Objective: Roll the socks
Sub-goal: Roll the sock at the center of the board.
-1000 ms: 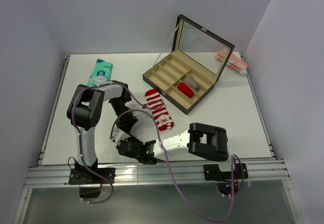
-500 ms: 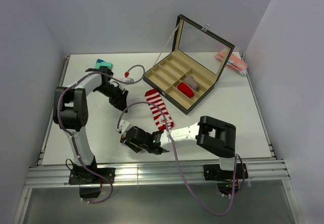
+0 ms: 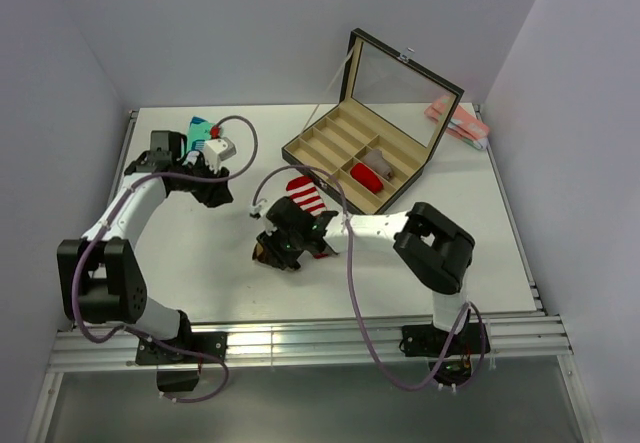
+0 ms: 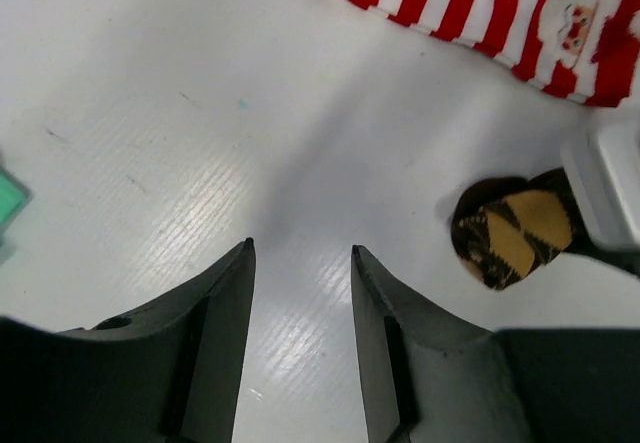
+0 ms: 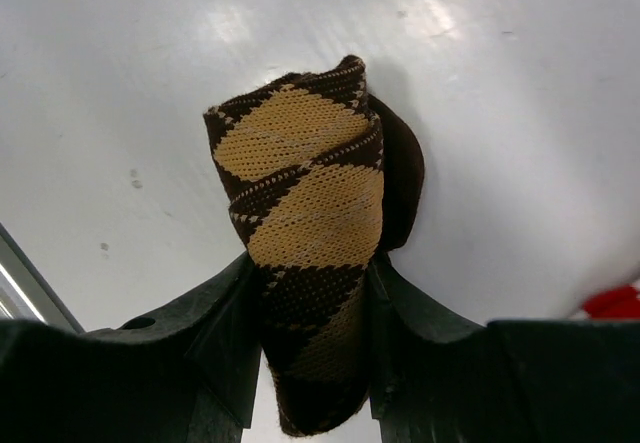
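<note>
On the table, centre: I have the brown argyle sock (image 5: 310, 193) bunched into a loose roll, just beside the striped sock (image 3: 305, 201), which lies flat near the box (image 3: 300, 161).
Right gripper (image 5: 310, 263): pinching the argyle sock's lower end between both fingers.
Left gripper (image 4: 300, 253): spread, nothing between its fingers, over bare table at rear left, near the teal packet (image 3: 200, 125).
Handling: light, soft, springy knit. I judge the roll will slacken if let go, so I'd clamp across all layers at mid-roll.
Change from a second ago: the right gripper has shifted only a little near the striped sock, which looks unmoved. The left arm has swung away to the rear left.
</note>
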